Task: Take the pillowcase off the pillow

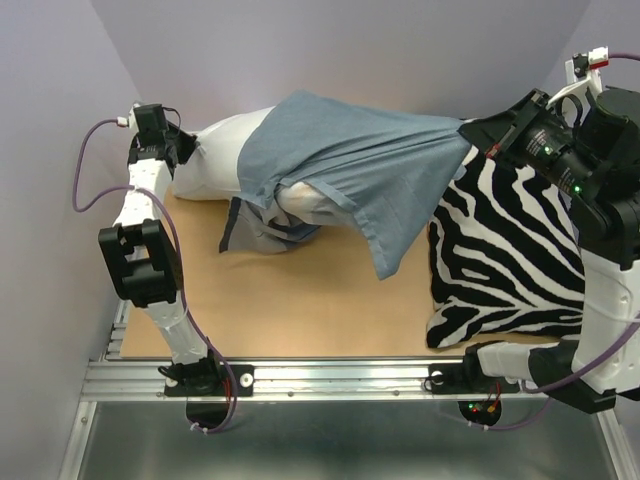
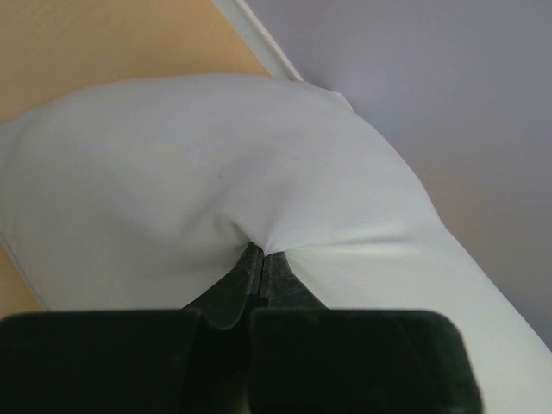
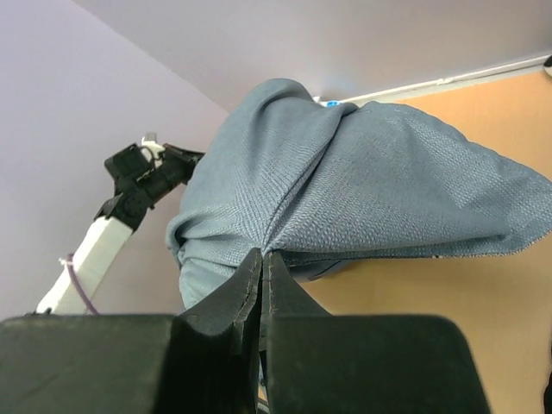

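Left gripper (image 2: 261,255): jaws pinched together on a fold of the plump, plain white fabric pillow (image 1: 222,150), near the far-left corner of the tan wooden table (image 1: 320,310).

Right gripper (image 3: 263,255): jaws closed on a bunched fold of the soft, dull blue-grey cloth pillowcase (image 1: 350,165), toward the far-right corner, above the black-and-white zebra-print cushion (image 1: 500,250).

Pillowcase lies along the far edge, drawn taut toward the right gripper, plain side showing. Pillow's left end is bare. Its middle and right part are under cloth, with a patch of white showing at the near hem.

Progress, judged: partway. Case is slid back but not free. Left to do: pull the case rightward clear of the pillow while the left holds.
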